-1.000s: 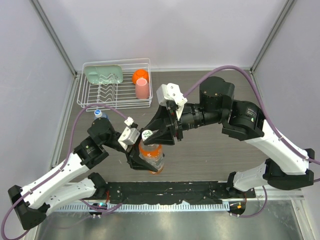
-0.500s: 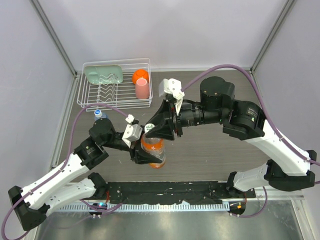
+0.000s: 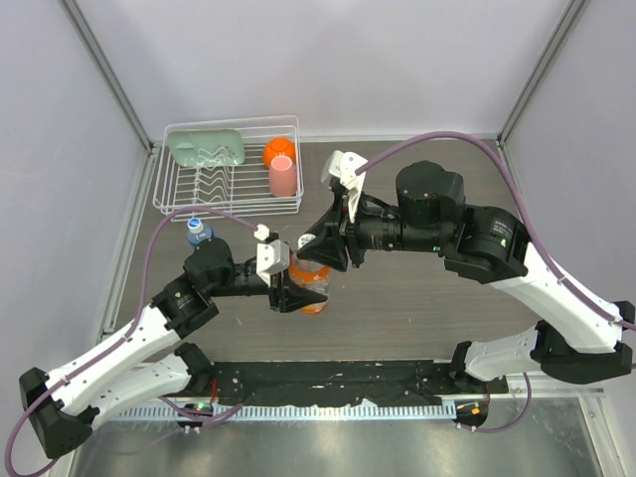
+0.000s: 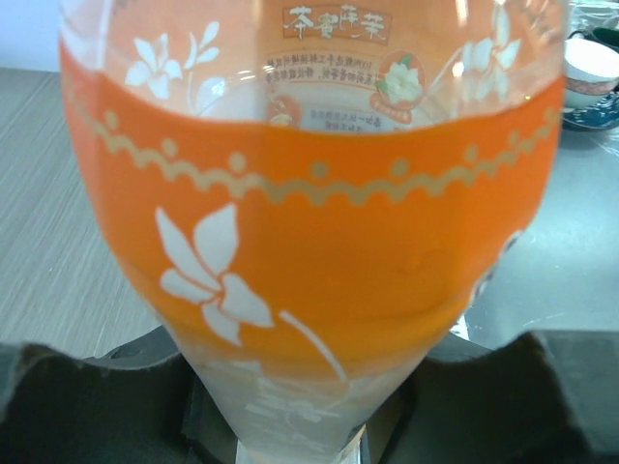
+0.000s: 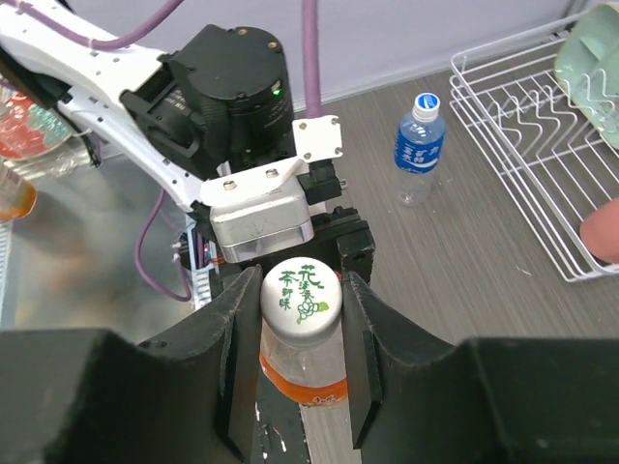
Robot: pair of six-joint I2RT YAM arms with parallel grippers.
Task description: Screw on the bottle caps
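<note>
Near the middle of the table (image 3: 427, 308), your left gripper (image 3: 295, 294) clamps the orange drink bottle (image 3: 315, 299) low and your right gripper (image 3: 321, 260) pinches its white cap (image 5: 300, 291): expect thin, yielding walls, so hold the stiffer base.

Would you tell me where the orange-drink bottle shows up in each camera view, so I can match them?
Top external: orange-drink bottle, centre of the picture.
Left wrist: it fills the frame, close up.
Right wrist: bottom centre, its white cap in the right pincer.
Shared landmark: the white wire rack, upper left from the top, right edge from the right wrist.
</note>
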